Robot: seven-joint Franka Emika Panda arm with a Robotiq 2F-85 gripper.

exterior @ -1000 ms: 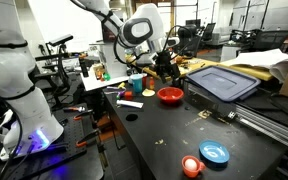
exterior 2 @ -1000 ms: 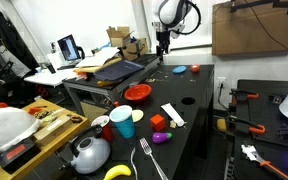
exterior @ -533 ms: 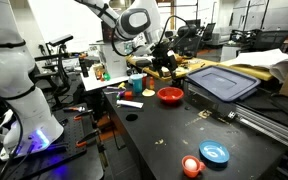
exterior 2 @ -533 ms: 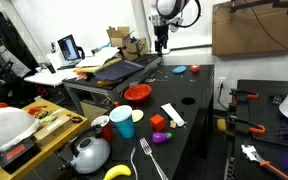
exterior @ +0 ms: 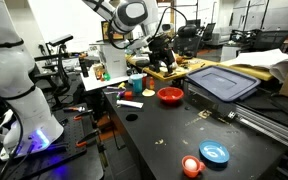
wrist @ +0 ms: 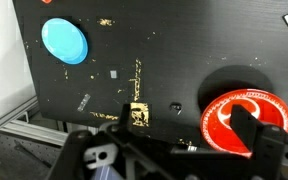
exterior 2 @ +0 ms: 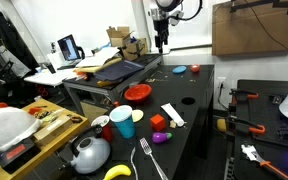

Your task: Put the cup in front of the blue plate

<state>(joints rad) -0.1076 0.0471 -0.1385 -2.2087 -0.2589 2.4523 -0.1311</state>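
Red-orange cup (exterior: 191,166) upright, just beside blue plate (exterior: 215,153).

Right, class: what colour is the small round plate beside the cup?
Bright light blue. The plate shows best in the wrist view.

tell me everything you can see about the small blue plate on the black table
The small round light blue plate is shallow, glossy and looks like plastic. It lies flat and right way up on the black table, near the table's edge. The wrist view shows that it holds nothing. A small red-orange cup stands close beside it; whether the two touch cannot be told. Apart from that, only the table touches the plate.
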